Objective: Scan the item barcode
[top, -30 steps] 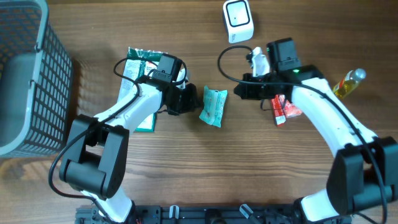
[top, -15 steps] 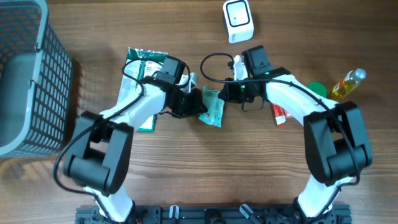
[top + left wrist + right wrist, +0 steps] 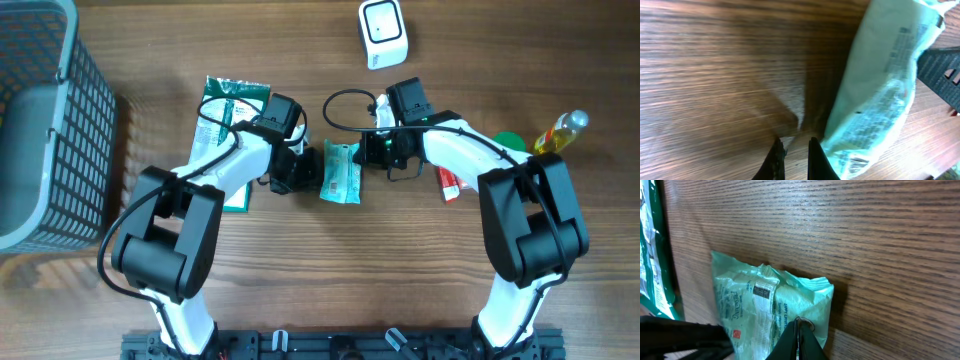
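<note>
Left gripper [image 3: 792,145], pressed together, sits just beside a mint packet [image 3: 341,172]; right gripper [image 3: 799,325] also pressed together (tips over the packet's edge).

Between left hand [image 3: 312,172] and right hand [image 3: 368,152], only the pouch [image 3: 341,172]; open tabletop [image 3: 340,260] nearside.

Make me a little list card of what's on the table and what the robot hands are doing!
middle item: mint-green crinkly plastic packet, lying flat
left gripper: shut, beside the packet
right gripper: shut, tips at the packet's edge
scanner: white boxy barcode scanner, apart from the packet, untouched
</note>
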Action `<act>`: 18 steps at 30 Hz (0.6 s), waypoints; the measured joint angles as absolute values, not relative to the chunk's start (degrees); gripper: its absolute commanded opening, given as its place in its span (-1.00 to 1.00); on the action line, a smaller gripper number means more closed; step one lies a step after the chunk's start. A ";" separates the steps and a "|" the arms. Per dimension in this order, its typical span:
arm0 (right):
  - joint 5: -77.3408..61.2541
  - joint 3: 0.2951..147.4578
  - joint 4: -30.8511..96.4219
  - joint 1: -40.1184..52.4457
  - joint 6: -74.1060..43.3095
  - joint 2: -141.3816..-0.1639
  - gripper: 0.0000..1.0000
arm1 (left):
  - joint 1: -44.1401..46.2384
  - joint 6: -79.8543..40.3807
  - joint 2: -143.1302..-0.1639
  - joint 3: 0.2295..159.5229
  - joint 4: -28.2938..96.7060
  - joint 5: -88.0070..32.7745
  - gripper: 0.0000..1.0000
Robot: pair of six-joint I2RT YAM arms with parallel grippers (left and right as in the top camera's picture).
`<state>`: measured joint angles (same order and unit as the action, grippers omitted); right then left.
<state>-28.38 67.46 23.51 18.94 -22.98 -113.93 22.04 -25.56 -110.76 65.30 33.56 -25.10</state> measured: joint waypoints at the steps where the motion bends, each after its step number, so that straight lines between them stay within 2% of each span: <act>1: -28.27 67.46 23.53 18.94 -23.11 -113.95 -0.88 | 21.71 -25.56 -110.24 65.32 33.67 -25.12 -0.92; 7: -28.01 67.46 23.51 18.94 -23.38 -114.08 -0.83 | 21.61 -26.87 -102.21 66.17 29.50 -27.31 -0.92; 14: -27.99 67.46 23.53 18.94 -23.38 -114.13 -0.82 | 25.47 -27.75 -106.59 66.17 26.59 -27.68 -0.92; 18: -28.03 67.46 23.51 18.94 -23.38 -114.13 -0.82 | 25.45 -28.29 -109.95 66.19 27.49 -22.85 -0.92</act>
